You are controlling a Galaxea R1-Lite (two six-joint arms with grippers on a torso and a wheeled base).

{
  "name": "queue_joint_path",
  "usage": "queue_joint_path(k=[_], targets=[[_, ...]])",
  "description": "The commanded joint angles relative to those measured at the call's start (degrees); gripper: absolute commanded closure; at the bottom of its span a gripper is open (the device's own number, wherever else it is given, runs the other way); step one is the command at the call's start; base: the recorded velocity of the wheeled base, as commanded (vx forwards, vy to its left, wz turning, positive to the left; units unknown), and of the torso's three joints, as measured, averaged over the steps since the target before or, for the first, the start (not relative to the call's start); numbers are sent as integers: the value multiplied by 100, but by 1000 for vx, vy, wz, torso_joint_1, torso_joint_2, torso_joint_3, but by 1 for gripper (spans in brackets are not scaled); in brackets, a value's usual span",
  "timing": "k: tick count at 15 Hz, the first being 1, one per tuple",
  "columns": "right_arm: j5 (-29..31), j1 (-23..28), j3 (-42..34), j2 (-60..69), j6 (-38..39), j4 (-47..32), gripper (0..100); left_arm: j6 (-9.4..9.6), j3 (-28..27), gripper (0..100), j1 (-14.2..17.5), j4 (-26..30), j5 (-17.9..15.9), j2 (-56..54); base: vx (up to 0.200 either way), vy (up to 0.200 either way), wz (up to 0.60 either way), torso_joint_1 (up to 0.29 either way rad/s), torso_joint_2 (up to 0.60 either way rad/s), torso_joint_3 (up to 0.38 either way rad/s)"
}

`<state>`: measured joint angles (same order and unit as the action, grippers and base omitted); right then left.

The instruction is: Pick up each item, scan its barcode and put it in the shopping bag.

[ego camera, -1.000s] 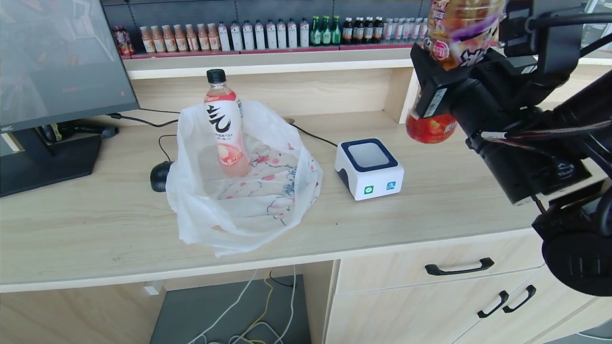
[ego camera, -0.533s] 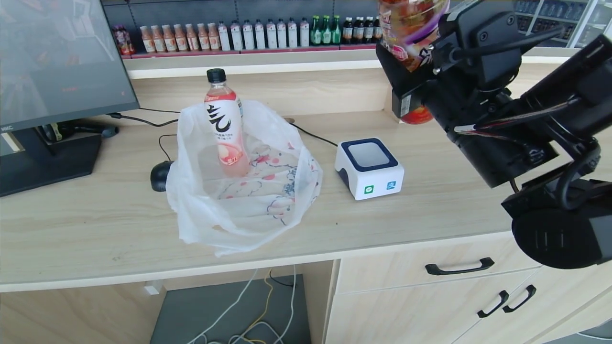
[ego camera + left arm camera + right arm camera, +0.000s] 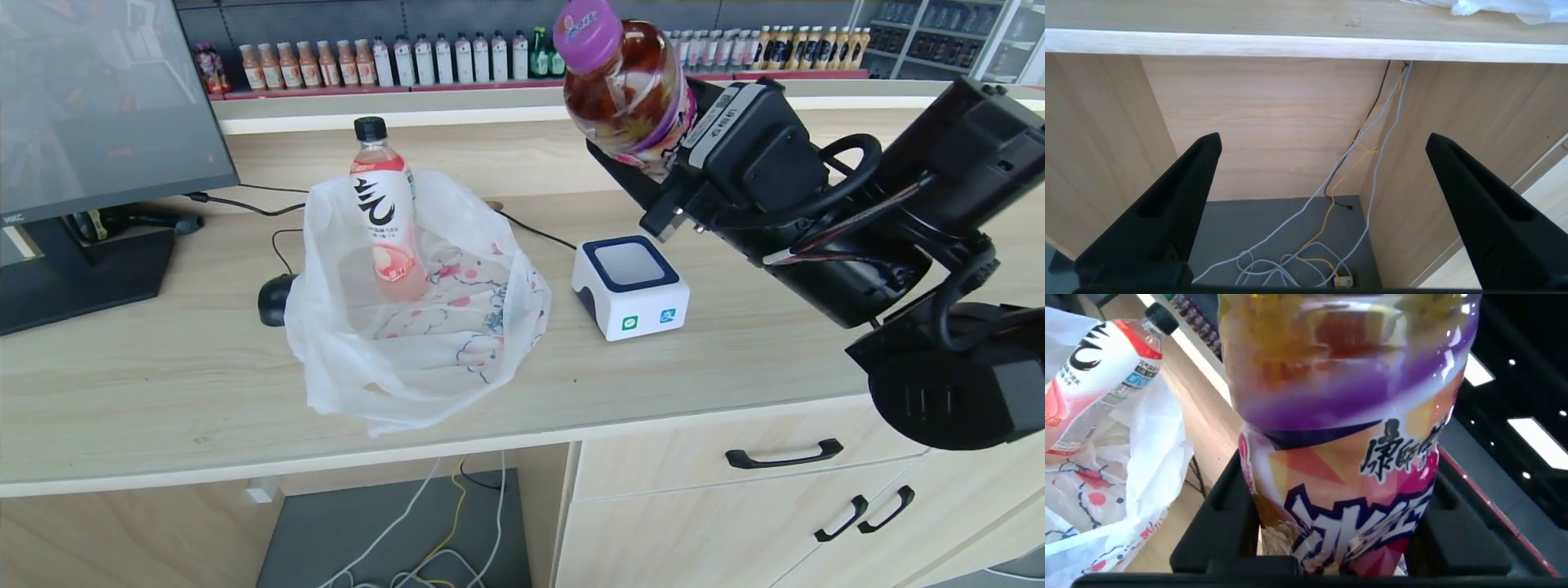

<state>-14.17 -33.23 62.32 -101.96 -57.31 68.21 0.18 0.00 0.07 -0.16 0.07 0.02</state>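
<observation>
My right gripper [image 3: 653, 175] is shut on a bottle of dark red tea [image 3: 624, 90] with a purple cap and purple label, held tilted in the air above and behind the white barcode scanner [image 3: 629, 286]. Up close, the tea bottle [image 3: 1347, 449] sits between the black fingers [image 3: 1221, 514]. The white shopping bag [image 3: 416, 318] stands open on the counter left of the scanner, with a pink drink bottle [image 3: 384, 216] upright inside it; the same pink bottle [image 3: 1102, 371] also appears beyond the held one. My left gripper [image 3: 1319, 204] hangs open below the counter edge, holding nothing.
A monitor [image 3: 98, 106] on a black stand occupies the counter's far left, with a black mouse [image 3: 273, 300] and cables beside the bag. A raised shelf behind carries rows of bottles [image 3: 424, 57]. Drawers with black handles [image 3: 784, 457] sit under the counter at right.
My right arm has swung left with the tea bottle, from the far right to above the scanner, and tipped it so its purple cap now points up-left.
</observation>
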Motion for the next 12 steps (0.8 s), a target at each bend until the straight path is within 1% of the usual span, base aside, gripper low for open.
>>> queue_joint_path(k=[1, 2, 4, 8, 10, 12], targets=[[-297, 212, 35, -105, -158, 0, 100, -1, 0, 0, 1, -2, 1, -2, 0, 0, 0, 0, 0, 0], [-552, 396, 26, -131, -255, 0, 100, -1, 0, 0, 1, -2, 1, -2, 0, 0, 0, 0, 0, 0], [-921, 581, 35, -263, -395, -27, 100, -1, 0, 0, 1, -2, -7, -2, 0, 0, 0, 0, 0, 0], [-1370, 651, 105, -439, -448, -27, 100, -1, 0, 0, 1, -2, 1, -2, 0, 0, 0, 0, 0, 0], [-1774, 642, 131, -562, -509, -27, 100, -1, 0, 0, 1, -2, 1, -2, 0, 0, 0, 0, 0, 0], [-1976, 642, 105, -562, -527, -27, 100, -1, 0, 0, 1, -2, 1, -2, 0, 0, 0, 0, 0, 0]])
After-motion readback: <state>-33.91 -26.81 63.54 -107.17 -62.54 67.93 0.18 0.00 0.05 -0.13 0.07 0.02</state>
